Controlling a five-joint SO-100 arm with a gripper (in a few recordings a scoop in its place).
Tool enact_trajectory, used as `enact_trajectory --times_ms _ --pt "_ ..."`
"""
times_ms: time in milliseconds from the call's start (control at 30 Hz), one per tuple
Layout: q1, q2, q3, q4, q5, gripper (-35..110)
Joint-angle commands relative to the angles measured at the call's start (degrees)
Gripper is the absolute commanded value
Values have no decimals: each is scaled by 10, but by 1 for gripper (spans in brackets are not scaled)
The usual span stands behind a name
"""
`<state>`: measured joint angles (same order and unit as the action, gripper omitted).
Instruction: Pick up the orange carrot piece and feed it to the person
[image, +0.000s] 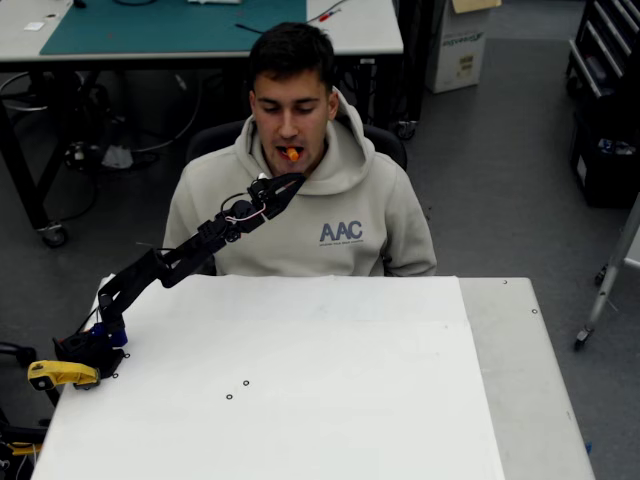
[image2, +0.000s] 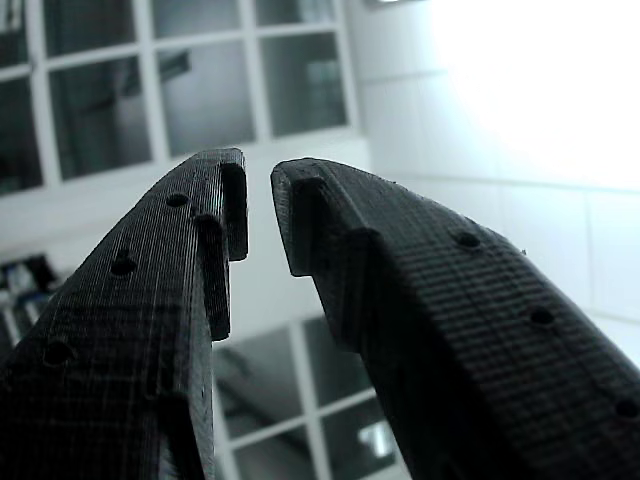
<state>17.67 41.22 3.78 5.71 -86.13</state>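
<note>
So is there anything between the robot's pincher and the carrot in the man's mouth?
No. In the overhead view the gripper sits just below the orange carrot piece in the person's mouth; only his chin lies between.

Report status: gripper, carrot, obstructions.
Black two-finger gripper empty, jaws slightly parted, below the chin. Small orange carrot piece in the beige-hoodied person's mouth. Nothing in between.

Ahead of hand (image: 287, 184): the person (image: 300, 215) sits close, chin and the orange carrot piece (image: 292, 153) in the mouth just beyond the tips.
Below hand: hoodie chest near.
Between fingers (image2: 210, 230): narrow free gap.
Behind hand: table (image: 330, 380) broad and bare.
</note>
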Motion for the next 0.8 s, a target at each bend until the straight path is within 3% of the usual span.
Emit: enact_trajectory --times_ms 0,300,600,767 --pt "11 36 -5 -6 -2 -3" --pt "11 50 127 -13 -2 -3" --pt "11 177 323 -14 2 -3" --pt "11 261 448 -14 83 -3"
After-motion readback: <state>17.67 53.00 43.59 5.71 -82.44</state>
